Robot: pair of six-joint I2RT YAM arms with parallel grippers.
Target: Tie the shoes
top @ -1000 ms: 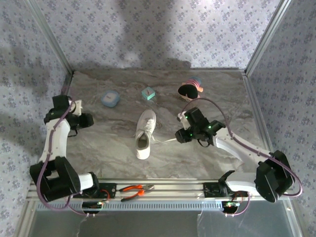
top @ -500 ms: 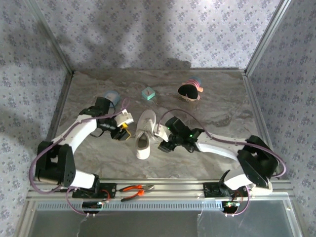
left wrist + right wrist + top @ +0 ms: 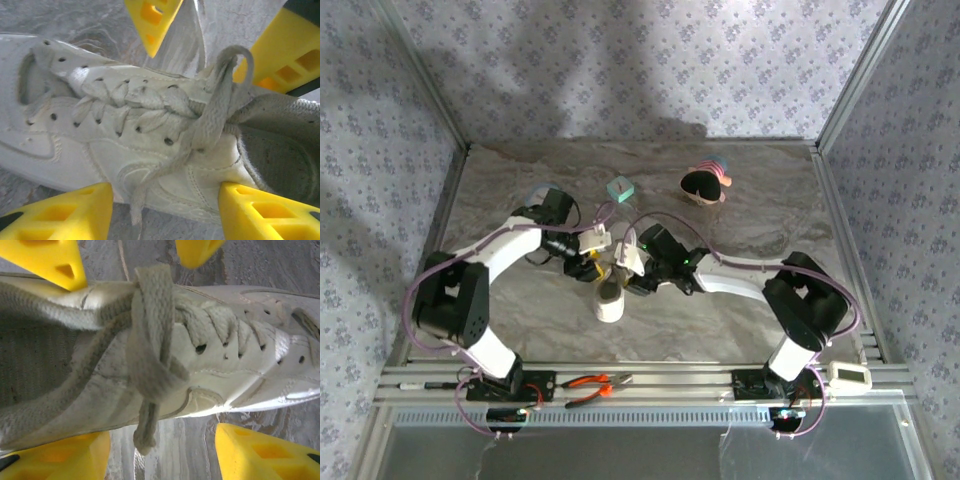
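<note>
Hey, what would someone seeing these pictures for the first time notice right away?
A white sneaker lies in the middle of the marbled table. The left gripper and the right gripper come in from either side, both open, with yellow fingers straddling it. Close up, its loose laces bunch in a tangle beside the shoe's dark opening.
</note>
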